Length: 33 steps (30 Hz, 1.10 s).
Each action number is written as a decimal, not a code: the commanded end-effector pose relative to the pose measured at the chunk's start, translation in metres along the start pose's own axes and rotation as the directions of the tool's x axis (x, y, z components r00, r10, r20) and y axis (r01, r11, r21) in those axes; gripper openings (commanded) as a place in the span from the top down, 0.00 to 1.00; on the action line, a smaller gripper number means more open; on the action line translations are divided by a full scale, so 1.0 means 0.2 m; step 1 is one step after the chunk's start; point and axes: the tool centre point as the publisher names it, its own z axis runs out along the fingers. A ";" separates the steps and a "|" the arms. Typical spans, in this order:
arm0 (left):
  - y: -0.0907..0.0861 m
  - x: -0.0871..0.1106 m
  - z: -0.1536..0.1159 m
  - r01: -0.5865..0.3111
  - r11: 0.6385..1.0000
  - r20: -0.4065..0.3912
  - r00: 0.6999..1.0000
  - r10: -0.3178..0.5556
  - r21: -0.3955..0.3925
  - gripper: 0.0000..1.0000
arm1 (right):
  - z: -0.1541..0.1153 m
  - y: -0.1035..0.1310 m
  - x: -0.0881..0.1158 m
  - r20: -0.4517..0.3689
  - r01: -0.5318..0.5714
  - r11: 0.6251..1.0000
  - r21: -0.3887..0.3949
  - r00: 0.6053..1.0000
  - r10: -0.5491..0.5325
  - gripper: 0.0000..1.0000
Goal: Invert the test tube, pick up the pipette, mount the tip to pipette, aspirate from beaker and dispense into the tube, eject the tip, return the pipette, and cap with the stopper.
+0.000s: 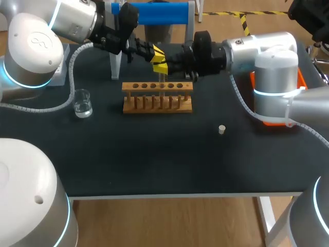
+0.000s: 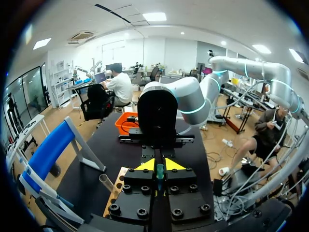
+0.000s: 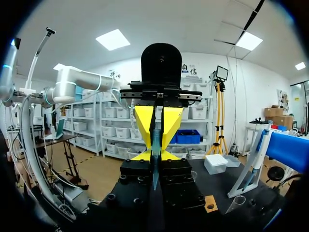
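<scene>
Stopper (image 1: pixel 221 129) at front, L jaws + R jaws narrow, both pinching pipette (image 3: pixel 156 145) over rack (image 1: pixel 157 96)

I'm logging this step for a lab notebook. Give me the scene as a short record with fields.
left gripper: above the rack, fingers shut on the pipette
right gripper: facing the left one, fingers shut on the same pipette
test tube: held by neither, standing in the rack
rack: wooden, mid-table
beaker: on the table, left of the rack
stopper: loose on the table, right of the rack, nearer the front edge
</scene>
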 end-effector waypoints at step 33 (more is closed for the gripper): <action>0.00 0.00 -0.01 0.001 1.000 -0.001 1.000 -0.001 -0.002 0.00 | -0.74 -0.23 0.23 0.083 -0.034 0.999 0.021 0.996 0.032 1.00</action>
